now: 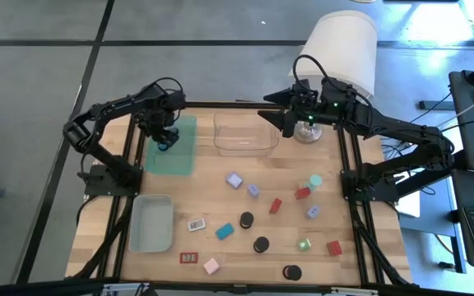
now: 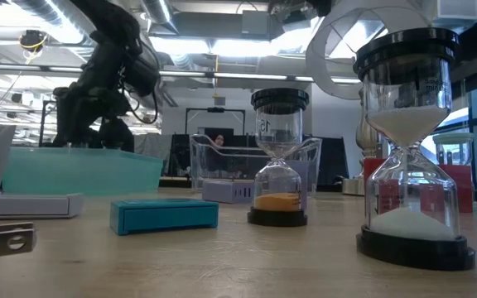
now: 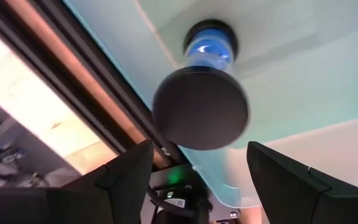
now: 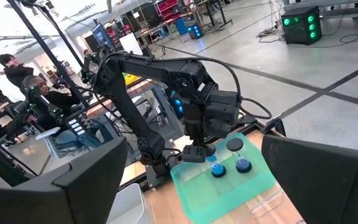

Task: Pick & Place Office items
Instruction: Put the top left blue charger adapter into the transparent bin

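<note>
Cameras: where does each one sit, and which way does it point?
High: above the table, facing straight down; shows both arms, left gripper and right gripper.
Low: at tabletop height, facing level across sand timers; left arm behind.
Left wrist: on that arm, facing a blue timer on the green tray, past its own fingers.
Right wrist: on that arm, facing the left arm past its own fingers.
Shared: right wrist and high both show the green tray.
</note>
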